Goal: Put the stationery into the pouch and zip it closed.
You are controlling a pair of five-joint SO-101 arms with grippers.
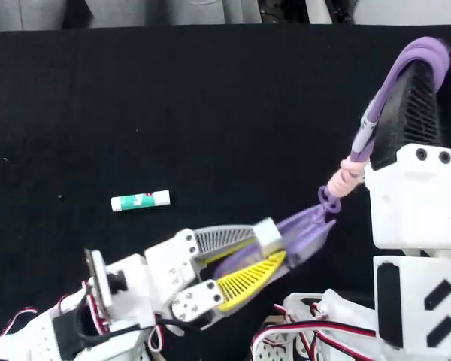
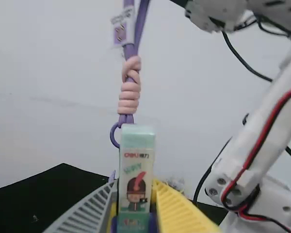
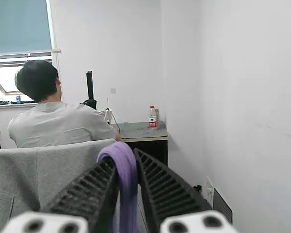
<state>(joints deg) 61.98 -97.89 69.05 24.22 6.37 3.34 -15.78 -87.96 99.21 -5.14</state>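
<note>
While upright, eraser (image 2: 136, 165) with lettered cartoon-figure sleeve, tight in left hand (image 1: 276, 244); purple pouch strap (image 3: 122, 187) tight in right hand (image 3: 125, 159).

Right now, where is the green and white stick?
In the high view the stick lies flat on the left part of the black table, alone, a little beyond the left gripper and well apart from the purple pouch.

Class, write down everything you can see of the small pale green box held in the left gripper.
The small box is a pale mint-green rectangular block, seemingly card-sleeved, printed with a cartoon figure and lettering. It is clamped lengthwise between the grey and yellow fingers of the left gripper, its far half protruding. A purple ring and strap lie just beyond it; contact unclear.
</note>
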